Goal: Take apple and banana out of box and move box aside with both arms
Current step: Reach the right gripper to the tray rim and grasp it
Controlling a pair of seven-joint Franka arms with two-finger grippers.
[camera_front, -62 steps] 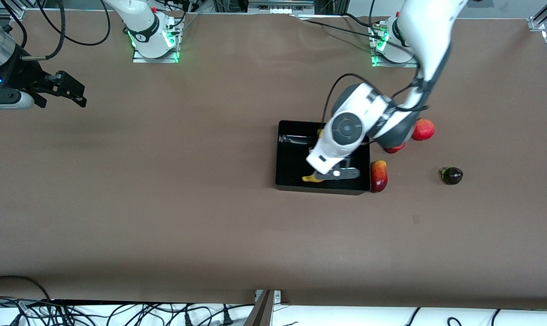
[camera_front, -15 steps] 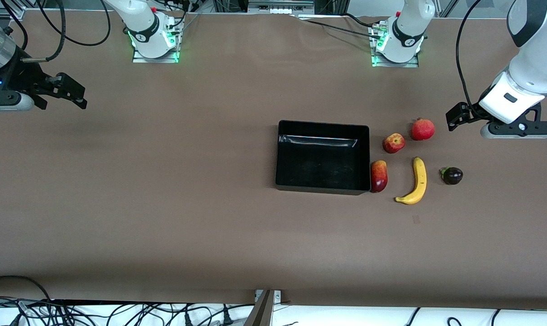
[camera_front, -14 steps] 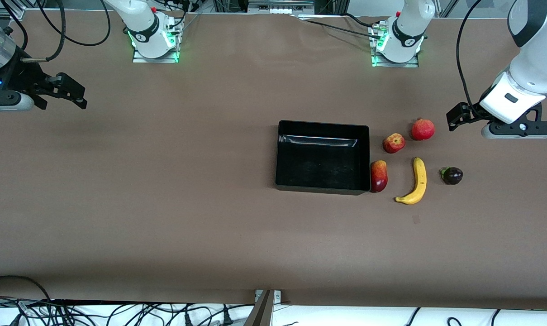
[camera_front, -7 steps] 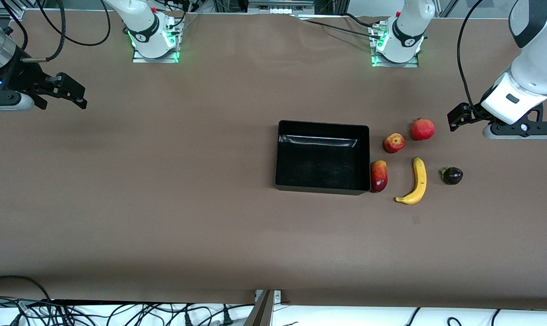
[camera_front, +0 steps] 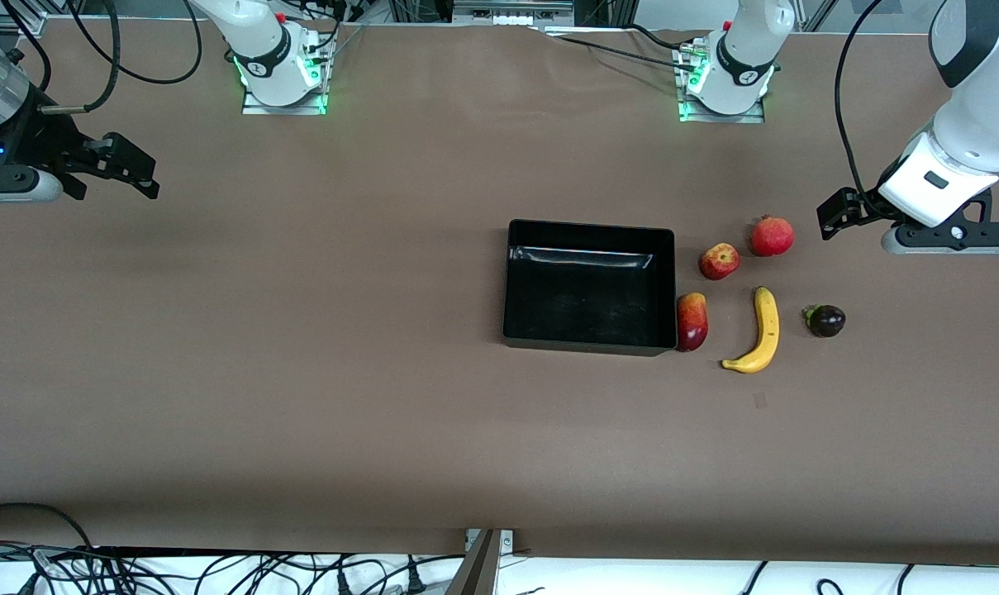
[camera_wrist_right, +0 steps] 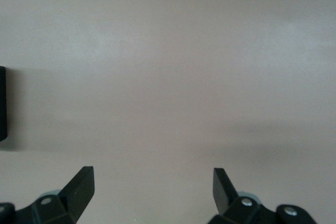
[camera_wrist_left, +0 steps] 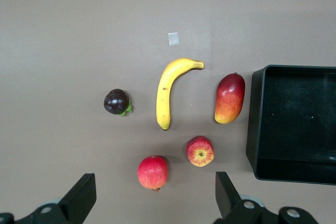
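The black tray (camera_front: 590, 330) stands mid-table with nothing in it; it also shows in the left wrist view (camera_wrist_left: 257, 124). Beside it, toward the left arm's end, lie a yellow banana (camera_front: 761, 330) (camera_wrist_left: 168, 93) and a small red apple with yellow patches (camera_front: 719, 261) (camera_wrist_left: 200, 151). My left gripper (camera_front: 846, 213) (camera_wrist_left: 155, 198) is open and empty, up in the air over the table past these fruits. My right gripper (camera_front: 140, 171) (camera_wrist_right: 152, 187) is open and empty, waiting over bare table at the right arm's end.
A red-yellow mango (camera_front: 692, 321) (camera_wrist_left: 229, 98) lies close beside the tray's wall. A round red fruit (camera_front: 772, 236) (camera_wrist_left: 153, 172) lies beside the apple. A dark purple fruit (camera_front: 825, 321) (camera_wrist_left: 116, 101) lies past the banana. A small pale mark (camera_wrist_left: 173, 39) is on the brown table.
Earlier my left gripper was down in the tray at the banana. Now the banana lies on the table beside the mango and the left arm has drawn back. The right arm has not moved.
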